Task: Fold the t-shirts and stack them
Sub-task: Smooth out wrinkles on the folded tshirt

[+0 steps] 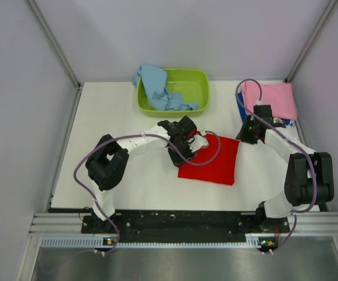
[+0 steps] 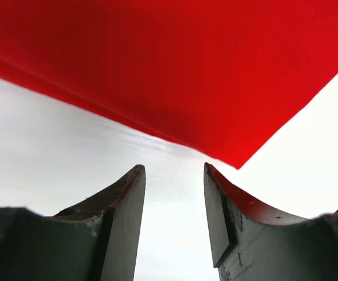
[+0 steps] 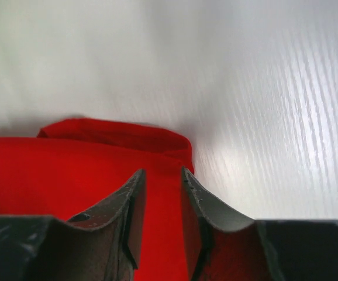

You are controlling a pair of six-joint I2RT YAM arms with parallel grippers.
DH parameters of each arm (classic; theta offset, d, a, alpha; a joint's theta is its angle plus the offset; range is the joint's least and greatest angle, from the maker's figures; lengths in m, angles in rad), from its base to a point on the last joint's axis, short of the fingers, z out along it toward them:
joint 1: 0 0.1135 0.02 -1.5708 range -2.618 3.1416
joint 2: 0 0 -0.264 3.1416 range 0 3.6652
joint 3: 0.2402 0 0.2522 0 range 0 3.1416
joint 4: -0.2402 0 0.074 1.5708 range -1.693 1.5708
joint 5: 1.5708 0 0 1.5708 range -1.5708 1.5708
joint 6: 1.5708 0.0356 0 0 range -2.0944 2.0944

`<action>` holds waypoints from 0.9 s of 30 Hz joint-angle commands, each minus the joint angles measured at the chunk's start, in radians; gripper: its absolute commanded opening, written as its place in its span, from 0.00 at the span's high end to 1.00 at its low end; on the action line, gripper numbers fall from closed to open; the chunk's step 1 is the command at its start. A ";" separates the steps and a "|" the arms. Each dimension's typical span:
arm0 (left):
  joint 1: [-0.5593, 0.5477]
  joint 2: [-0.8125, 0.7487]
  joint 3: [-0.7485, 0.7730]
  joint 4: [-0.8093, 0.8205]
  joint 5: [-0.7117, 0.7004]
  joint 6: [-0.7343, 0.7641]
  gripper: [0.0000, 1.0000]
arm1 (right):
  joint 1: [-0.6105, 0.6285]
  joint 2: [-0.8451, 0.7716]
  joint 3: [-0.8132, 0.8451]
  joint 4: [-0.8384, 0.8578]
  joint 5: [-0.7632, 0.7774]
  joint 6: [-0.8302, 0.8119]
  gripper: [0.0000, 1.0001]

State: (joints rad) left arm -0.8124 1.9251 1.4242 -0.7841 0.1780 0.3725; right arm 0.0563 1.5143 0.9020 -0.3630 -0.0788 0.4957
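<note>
Each arm [image 1: 142, 143] is white with bulky black joints and trailing purple cables [image 1: 77, 172]. The curved fingers [image 2: 125, 211] are dark grey-green.

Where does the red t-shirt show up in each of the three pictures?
Top external: the red t-shirt lies folded near the middle of the white table.
Left wrist: the shirt fills the upper part of the picture.
Right wrist: the shirt covers the lower left.
Shared landmark: the white table, bare beside the shirt in every view.
</note>
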 commanded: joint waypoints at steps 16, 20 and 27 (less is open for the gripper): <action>0.173 0.162 0.375 0.227 0.118 -0.265 0.30 | -0.052 -0.043 -0.133 0.205 -0.256 -0.106 0.45; 0.173 0.238 0.427 0.238 0.143 -0.274 0.29 | -0.052 0.009 -0.135 0.256 -0.315 -0.105 0.45; 0.182 0.299 0.444 0.243 0.139 -0.279 0.36 | -0.052 0.109 -0.123 0.280 -0.343 -0.089 0.45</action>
State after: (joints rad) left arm -0.6380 2.2200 1.8198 -0.5800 0.2829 0.1074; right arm 0.0093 1.5673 0.7616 -0.1383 -0.3786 0.3977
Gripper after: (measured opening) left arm 0.695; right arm 0.551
